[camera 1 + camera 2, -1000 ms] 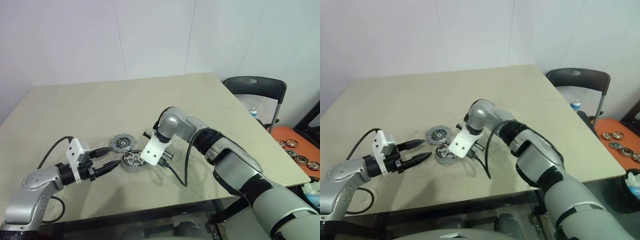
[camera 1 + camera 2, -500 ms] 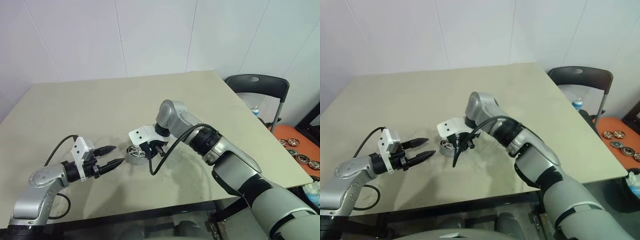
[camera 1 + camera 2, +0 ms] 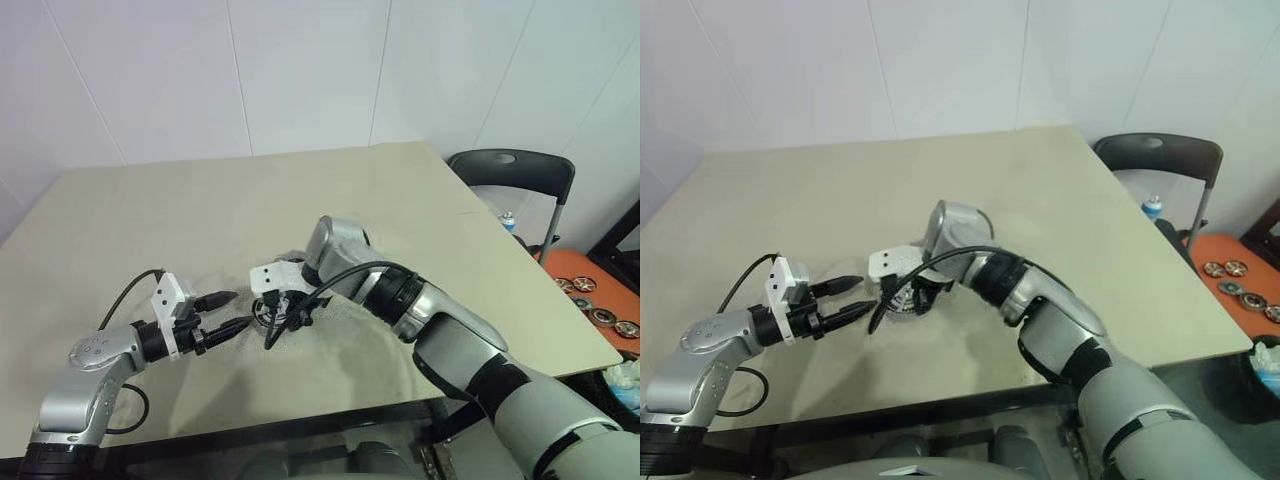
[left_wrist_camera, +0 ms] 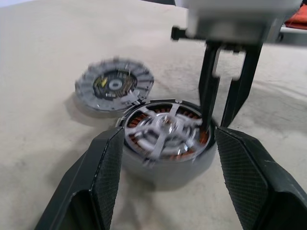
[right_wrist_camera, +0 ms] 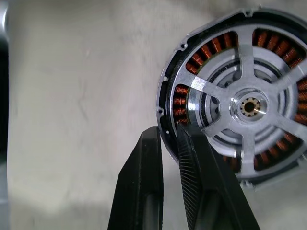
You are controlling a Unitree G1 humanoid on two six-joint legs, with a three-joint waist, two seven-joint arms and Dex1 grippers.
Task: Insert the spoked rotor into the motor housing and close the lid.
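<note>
Right claw point(image 5: 169, 139), its two fingers pinched nearly shut on the rim of the motor housing point(image 4: 165, 143), points down at it near the worktop's point(image 3: 150, 210) front edge. Spoked rotor point(image 5: 249, 106) seems already seated inside, though one side may sit slightly raised. Left claw point(image 4: 165, 187) is open, just short of the housing. Lid point(image 4: 114, 86) lies just behind, apparently touching it; closing remains.

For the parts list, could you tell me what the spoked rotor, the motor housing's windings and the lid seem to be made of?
Spoked rotor: apparently machined metal, bright silvery spokes and hub with sharp glints.
Motor housing windings: likely copper wire, orange-brown coils in a ring.
Lid: probably metal, dull silver-grey, matte, slotted.
</note>
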